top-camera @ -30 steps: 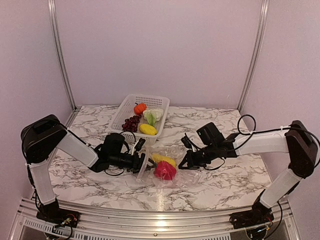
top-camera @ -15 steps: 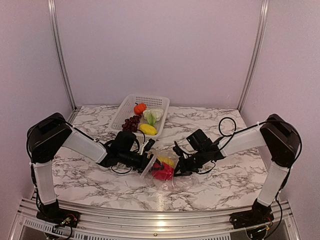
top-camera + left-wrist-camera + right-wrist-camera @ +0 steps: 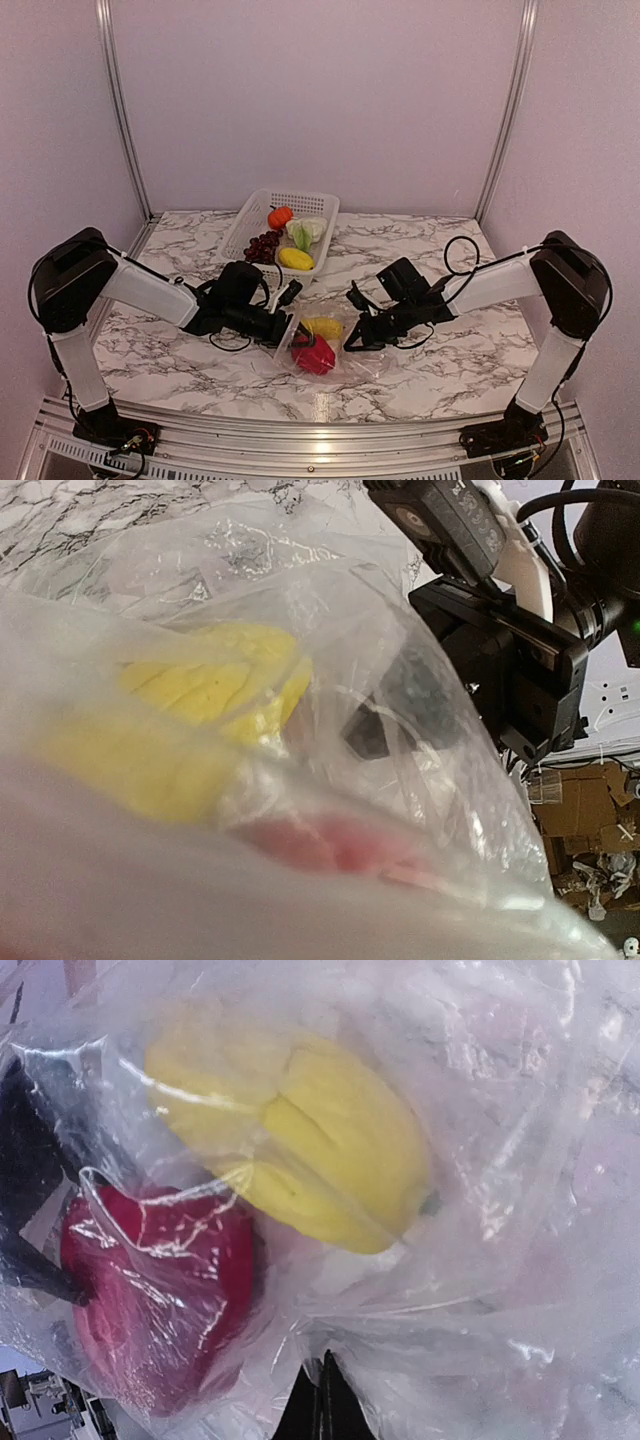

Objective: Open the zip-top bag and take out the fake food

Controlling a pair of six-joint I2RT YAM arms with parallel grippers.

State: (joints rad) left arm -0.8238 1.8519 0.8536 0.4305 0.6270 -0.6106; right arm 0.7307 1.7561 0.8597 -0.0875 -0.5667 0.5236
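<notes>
Risk: the zip-top bag [image 3: 362, 362] lies slack between the two grippers with a yellow piece [image 3: 330, 1160] and a red piece [image 3: 150, 1290] inside. An uneven pull could slip the film from one pinch, or drag the whole bag across the table [image 3: 450, 360] instead of letting the red piece out. Both arms reach low and inward, left gripper [image 3: 287, 330] at the bag's near-left edge, right gripper [image 3: 352, 338] opposite. The right fingers [image 3: 305, 1410] look pressed together on a fold of film; the left's are partway open on the red piece, though film blankets its camera.
</notes>
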